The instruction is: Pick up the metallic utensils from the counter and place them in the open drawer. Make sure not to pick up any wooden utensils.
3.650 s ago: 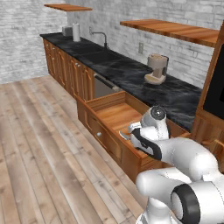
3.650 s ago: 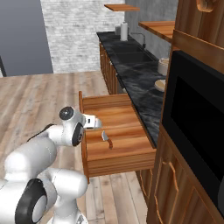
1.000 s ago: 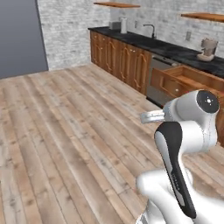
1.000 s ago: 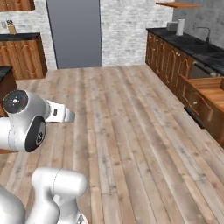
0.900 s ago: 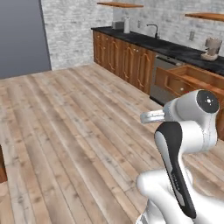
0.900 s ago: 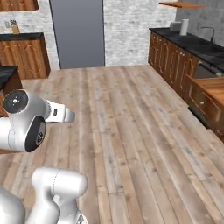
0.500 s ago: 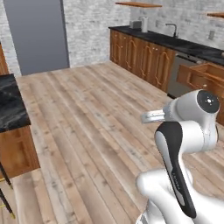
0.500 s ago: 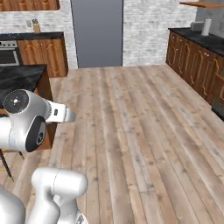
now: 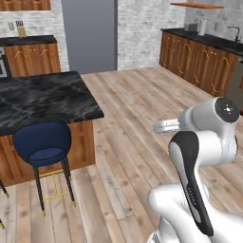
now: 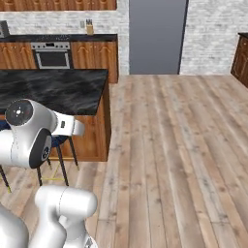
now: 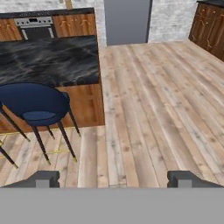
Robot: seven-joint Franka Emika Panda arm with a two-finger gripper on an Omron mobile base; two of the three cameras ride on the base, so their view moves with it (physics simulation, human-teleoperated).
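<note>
1. Black marble with thin pale veins: that's the counter [image 9: 45, 97], an island slab on reddish-brown wooden sides. It sits on the left in the left base view, and it's also on the left in the right base view [image 10: 58, 87] and the hand view [image 11: 52, 61].
2. No cutlery or wooden spoons can be made out on the part of the slab that shows, so I can't tell where the utensils lie.
3. Gripper [image 11: 113, 178] is wide open with nothing between the tips. The two dark fingertips [image 11: 43, 178] stand far apart at the bottom of the hand view, over bare plank floor [image 11: 153, 109].
4. A blue stool [image 9: 42, 142] with thin dark legs stands right against the island's near side, its seat tucked under the slab's edge. It shows in the hand view too [image 11: 37, 103].
5. A tall grey door [image 10: 157, 34] stands in the back wall, with a built-in oven [image 10: 51, 54] among wooden cabinets to its left.
6. Along the right wall in the left base view runs another row of wooden cabinets [image 9: 199, 64] with a dark top.
</note>
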